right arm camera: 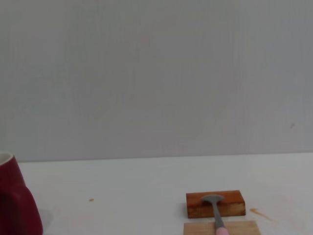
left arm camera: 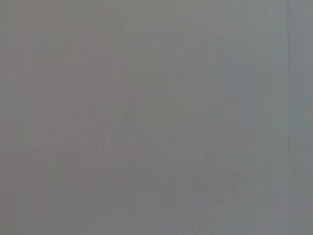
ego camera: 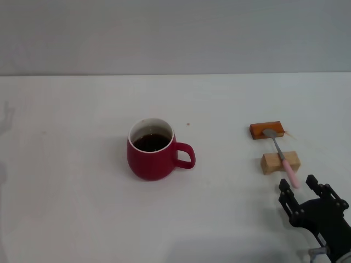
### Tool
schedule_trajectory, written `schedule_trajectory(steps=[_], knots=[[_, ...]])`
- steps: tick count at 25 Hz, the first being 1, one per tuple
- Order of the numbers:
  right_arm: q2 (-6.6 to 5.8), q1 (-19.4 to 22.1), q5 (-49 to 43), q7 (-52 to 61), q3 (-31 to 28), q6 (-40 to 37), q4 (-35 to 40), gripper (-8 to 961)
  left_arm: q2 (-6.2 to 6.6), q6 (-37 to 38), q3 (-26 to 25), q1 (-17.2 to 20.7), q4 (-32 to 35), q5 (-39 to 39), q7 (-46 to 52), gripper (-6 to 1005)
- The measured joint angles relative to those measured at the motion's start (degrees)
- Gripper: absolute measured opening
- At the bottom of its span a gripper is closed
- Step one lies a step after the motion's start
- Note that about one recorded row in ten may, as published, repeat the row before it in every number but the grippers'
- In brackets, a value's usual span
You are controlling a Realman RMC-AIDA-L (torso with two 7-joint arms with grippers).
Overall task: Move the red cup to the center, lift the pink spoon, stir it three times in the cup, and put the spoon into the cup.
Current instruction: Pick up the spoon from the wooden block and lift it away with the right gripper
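Observation:
The red cup (ego camera: 152, 150) stands upright near the middle of the white table, dark liquid inside, its loop handle pointing right; its side also shows in the right wrist view (right arm camera: 14, 205). The pink spoon (ego camera: 281, 154) lies across two wooden blocks at the right, grey bowl on the far block, pink handle toward the front; the right wrist view shows it too (right arm camera: 216, 211). My right gripper (ego camera: 303, 186) is open just in front of the spoon's handle tip, holding nothing. My left gripper is out of view.
An orange-brown block (ego camera: 267, 130) and a tan block (ego camera: 280, 163) carry the spoon. A small dark speck (ego camera: 188, 124) lies behind the cup. The left wrist view shows only a plain grey surface.

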State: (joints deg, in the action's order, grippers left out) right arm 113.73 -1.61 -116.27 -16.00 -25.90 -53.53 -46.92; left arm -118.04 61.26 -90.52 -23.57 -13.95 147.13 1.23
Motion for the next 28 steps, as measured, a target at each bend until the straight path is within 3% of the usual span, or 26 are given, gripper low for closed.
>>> schedule_trajectory(steps=[28], knots=[[-0.09,-4.1,0.0,0.1,-3.0,6.3,0.5,587,-0.09,0.0,-0.1,-0.6,-0.1,-0.1,0.1,844]])
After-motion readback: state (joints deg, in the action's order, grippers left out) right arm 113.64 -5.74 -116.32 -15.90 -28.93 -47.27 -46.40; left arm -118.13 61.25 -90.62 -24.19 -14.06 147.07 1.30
